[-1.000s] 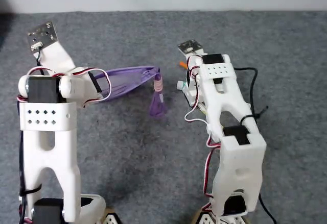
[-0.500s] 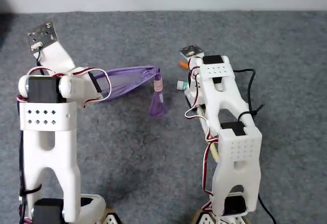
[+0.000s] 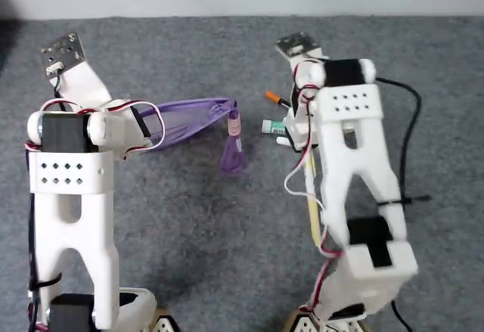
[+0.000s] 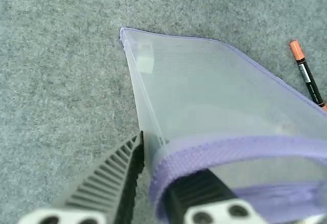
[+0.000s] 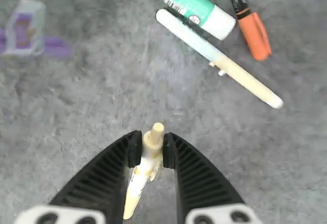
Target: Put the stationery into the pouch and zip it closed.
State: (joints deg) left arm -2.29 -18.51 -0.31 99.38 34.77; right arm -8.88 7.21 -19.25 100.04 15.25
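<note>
Clamping left gripper (image 4: 153, 168) on the purple-trimmed rim of the pouch (image 4: 204, 96), one finger outside the clear wall, the other at the trim. Holds pouch out over the grey bench (image 3: 189, 234), stretched rightward toward the middle in the high view. Ends it at a zip pull (image 3: 234, 128), with a purple loop (image 3: 233, 158) just below on the bench. Leaves three stationery pieces loose on the bench right of the pouch, near it but apart: orange marker (image 3: 276, 98) farthest back, green-and-white glue stick (image 3: 274, 126) just beside it, two-tone pen (image 5: 219, 60) alongside the glue stick; touching or not, cannot tell. Clenches right gripper (image 5: 152, 140) on a cream pen (image 5: 145, 168), tip poking out past the fingertips, barrel running back between the fingers. Points the pen toward the loose three, short of them, right of the zip pull.
</note>
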